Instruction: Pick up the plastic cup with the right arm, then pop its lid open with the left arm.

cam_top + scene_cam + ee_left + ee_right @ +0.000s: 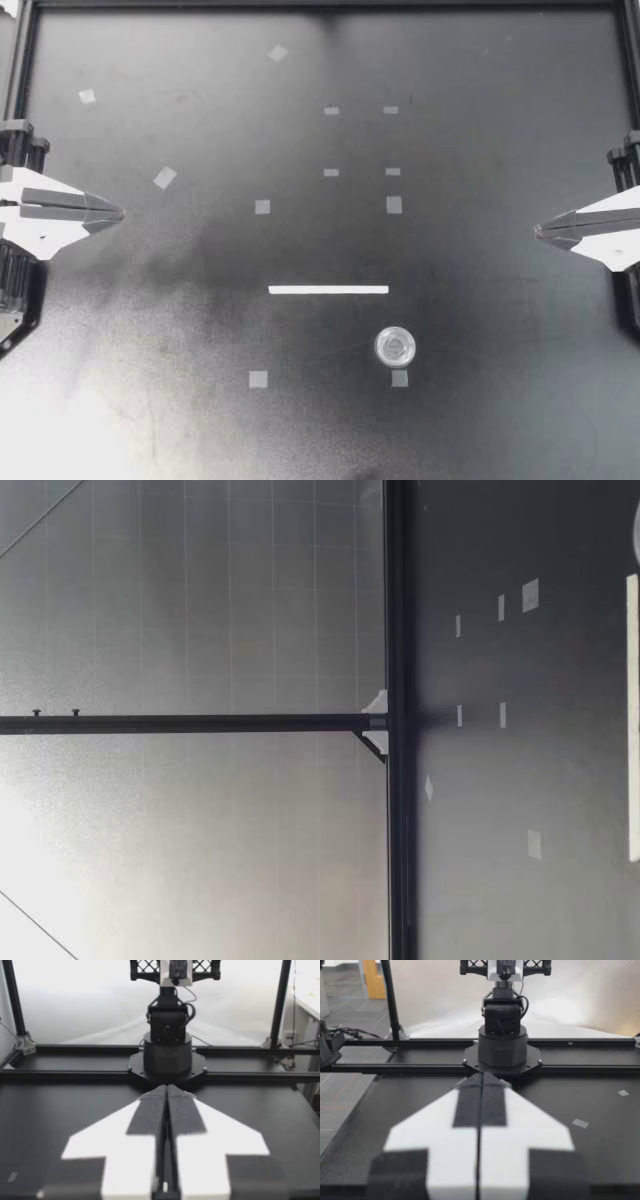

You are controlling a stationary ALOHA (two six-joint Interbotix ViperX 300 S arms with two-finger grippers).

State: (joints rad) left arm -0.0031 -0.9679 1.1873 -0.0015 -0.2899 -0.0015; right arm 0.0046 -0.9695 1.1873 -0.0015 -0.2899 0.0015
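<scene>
- At the left edge of the table [200, 420], left gripper [118, 213]: fingers pressed together, empty.
- At the right edge, right gripper [540, 230]: also closed, holding nothing.
- Right of centre, clear round cap [395, 346], just on the near side of the white strip [328, 290]; closest to the right gripper, yet well apart.
- Just beside the cap, nearer still, a tape square [399, 378].

A matte black tabletop [480, 400], dotted with pale grey tape squares [262, 207], carries one white strip [328, 290] and a clear, silvery round object [395, 346]. The left gripper [118, 212] and right gripper [540, 230] are white, their fingers [147, 1115] faced in black strips.
</scene>
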